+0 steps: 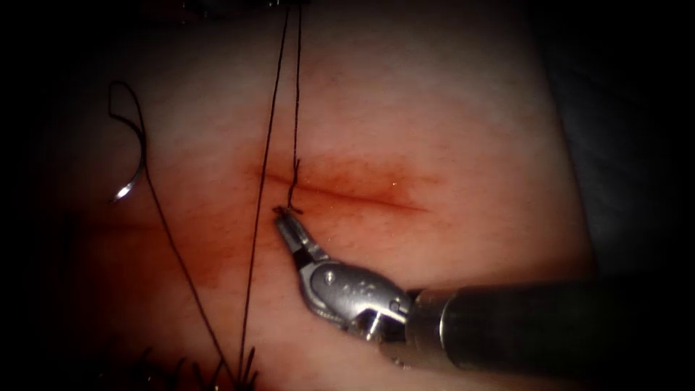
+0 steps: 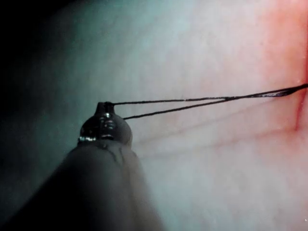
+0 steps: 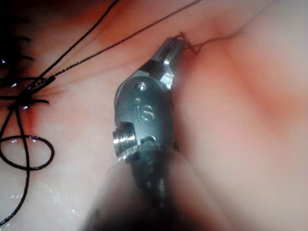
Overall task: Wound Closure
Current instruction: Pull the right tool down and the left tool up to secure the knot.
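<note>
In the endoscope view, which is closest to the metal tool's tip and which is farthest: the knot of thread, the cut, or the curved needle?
From the right tool, whose jaws are shut on the thread's short end:
1. Knot: just above the tip, at the cut.
2. Cut: runs off to the right from the knot.
3. Needle: lying free on the tissue, far left, held by neither tool.

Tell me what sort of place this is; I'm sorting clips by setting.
Probably a bench suturing practice setup: pale pink tissue with a reddened cut, a curved steel needle lying free left of it, and the right tool and left tool, each shut on thin black thread.
</note>
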`<state>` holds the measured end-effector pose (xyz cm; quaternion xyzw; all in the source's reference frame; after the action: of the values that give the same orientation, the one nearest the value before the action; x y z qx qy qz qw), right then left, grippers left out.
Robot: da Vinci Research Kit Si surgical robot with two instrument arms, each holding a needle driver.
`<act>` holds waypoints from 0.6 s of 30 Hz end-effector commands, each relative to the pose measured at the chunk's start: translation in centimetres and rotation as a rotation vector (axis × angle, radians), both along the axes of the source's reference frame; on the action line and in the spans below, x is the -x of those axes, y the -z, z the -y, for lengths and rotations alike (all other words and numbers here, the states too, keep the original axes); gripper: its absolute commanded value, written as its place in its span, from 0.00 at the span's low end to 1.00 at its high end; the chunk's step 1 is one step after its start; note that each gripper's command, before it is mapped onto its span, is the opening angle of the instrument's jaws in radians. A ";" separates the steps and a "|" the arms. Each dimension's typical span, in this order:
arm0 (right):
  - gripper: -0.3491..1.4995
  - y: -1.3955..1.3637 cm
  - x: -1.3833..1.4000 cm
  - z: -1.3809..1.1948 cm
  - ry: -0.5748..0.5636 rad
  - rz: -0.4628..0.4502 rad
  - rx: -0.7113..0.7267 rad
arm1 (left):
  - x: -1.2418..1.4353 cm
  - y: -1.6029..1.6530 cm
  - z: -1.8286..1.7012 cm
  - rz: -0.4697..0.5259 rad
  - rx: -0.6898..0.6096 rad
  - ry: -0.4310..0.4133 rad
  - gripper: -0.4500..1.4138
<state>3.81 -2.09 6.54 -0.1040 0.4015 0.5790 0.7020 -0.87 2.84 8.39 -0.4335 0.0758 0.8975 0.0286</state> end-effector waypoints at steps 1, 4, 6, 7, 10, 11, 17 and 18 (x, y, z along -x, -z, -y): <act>0.00 -0.04 -0.07 0.07 0.004 -0.004 0.000 | 0.04 -0.05 -0.08 0.003 0.003 0.004 0.00; 0.00 -0.02 -0.09 0.11 0.009 -0.008 0.002 | 0.04 -0.07 -0.15 0.004 0.013 0.010 0.00; 0.00 0.01 -0.10 0.14 0.015 -0.015 0.003 | 0.05 -0.08 -0.19 0.003 0.016 0.013 0.00; 0.00 0.02 -0.10 0.15 0.018 -0.017 0.003 | 0.06 -0.08 -0.21 0.002 0.021 0.014 0.00; 0.00 0.06 -0.11 0.19 0.029 -0.027 0.004 | 0.09 -0.10 -0.26 0.000 0.032 0.020 0.00; 0.00 0.07 -0.12 0.20 0.030 -0.028 0.004 | 0.10 -0.12 -0.29 -0.001 0.031 0.022 0.00; 0.00 0.15 -0.15 0.33 0.067 -0.052 -0.001 | 0.06 -0.22 -0.39 0.001 0.032 0.026 0.00; 0.00 0.17 -0.16 0.34 0.074 -0.057 -0.003 | 0.05 -0.24 -0.41 0.001 0.031 0.026 0.00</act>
<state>3.90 -2.37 6.33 -0.0713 0.4258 0.5551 0.7110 -0.86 3.21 8.60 -0.4329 0.0950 0.8957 0.0347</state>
